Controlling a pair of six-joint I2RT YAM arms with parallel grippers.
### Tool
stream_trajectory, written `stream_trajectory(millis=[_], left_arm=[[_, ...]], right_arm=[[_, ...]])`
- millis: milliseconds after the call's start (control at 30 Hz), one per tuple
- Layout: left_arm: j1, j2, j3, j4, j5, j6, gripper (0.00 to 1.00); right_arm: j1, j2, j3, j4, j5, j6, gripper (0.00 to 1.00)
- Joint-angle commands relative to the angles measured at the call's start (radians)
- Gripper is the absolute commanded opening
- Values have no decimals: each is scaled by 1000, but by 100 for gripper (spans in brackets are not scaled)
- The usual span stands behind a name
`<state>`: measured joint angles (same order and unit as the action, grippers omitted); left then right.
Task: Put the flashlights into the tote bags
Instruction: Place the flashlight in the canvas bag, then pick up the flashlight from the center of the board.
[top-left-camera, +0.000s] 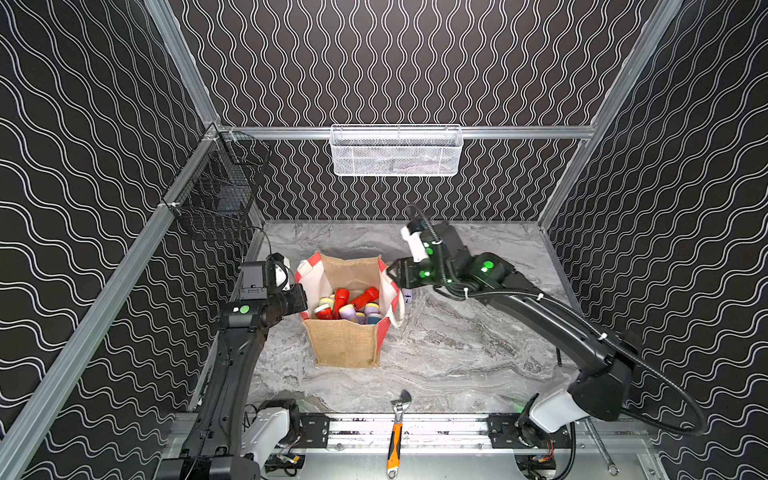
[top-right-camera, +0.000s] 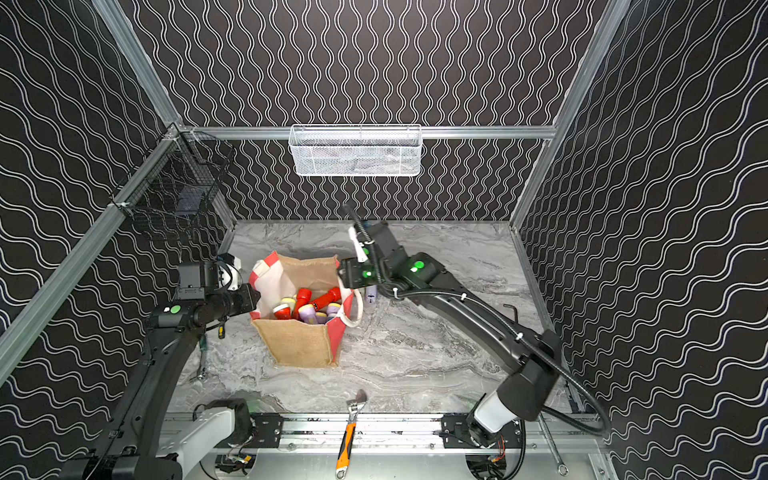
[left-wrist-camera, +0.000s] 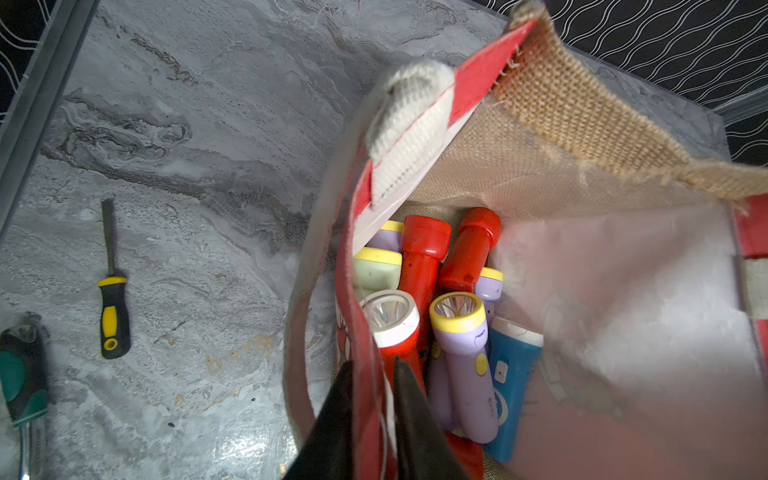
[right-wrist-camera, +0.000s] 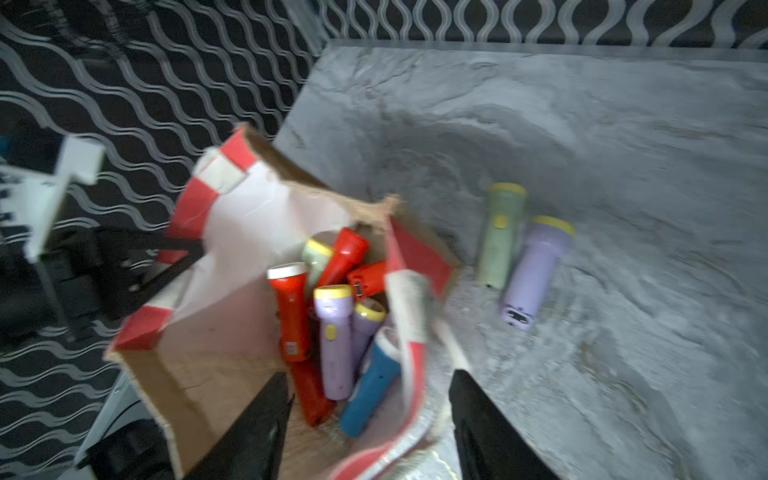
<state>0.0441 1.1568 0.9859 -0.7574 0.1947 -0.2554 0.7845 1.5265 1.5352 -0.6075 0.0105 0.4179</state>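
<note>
Two flashlights (right-wrist-camera: 536, 270) lie on the bench (right-wrist-camera: 623, 124) outside the part-filled tote bag (top-left-camera: 345, 345); left jaws pinch its rim, right jaws spread empty.

The left arm (top-left-camera: 232, 374) and right arm (top-left-camera: 552, 316) are built of smooth matt-black curved links joined by thick rounded joints. Each has a white shell (top-left-camera: 268, 430) at its foot, next to a black plate (top-left-camera: 313, 430) dotted with screws. Green lights (top-left-camera: 488, 264) glow on the right arm's joints, and the left arm bears a round green dot (top-left-camera: 244, 309). A ribbed black hose (top-left-camera: 670, 381) runs along the right arm, fixed with white ties (top-left-camera: 539, 297). White camera brackets (top-left-camera: 415, 245) sit at the wrists. The fingers (right-wrist-camera: 257, 432) are plain black wedges.
</note>
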Motion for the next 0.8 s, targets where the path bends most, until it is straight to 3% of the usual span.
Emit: stream_trajectory(millis=[0,200,667,700,767], left_arm=[[1,6,2,23,-6,7,21],[1,2,5,23,-27,3,20],[1,-26,39,9,-26,-14,11],[1,-22,45,3,-27,-15,13],[2,-9,58,-13,-22,-17,26]], right_arm=[[-77,-56,-95,68,21,50,63],[-171,-58,-183,115,-3,58,63],[-276,233,-152,174,-128,41,62],[-281,256,-147,178,-140,42,62],[-291,292,-133,184,-169,42,61]])
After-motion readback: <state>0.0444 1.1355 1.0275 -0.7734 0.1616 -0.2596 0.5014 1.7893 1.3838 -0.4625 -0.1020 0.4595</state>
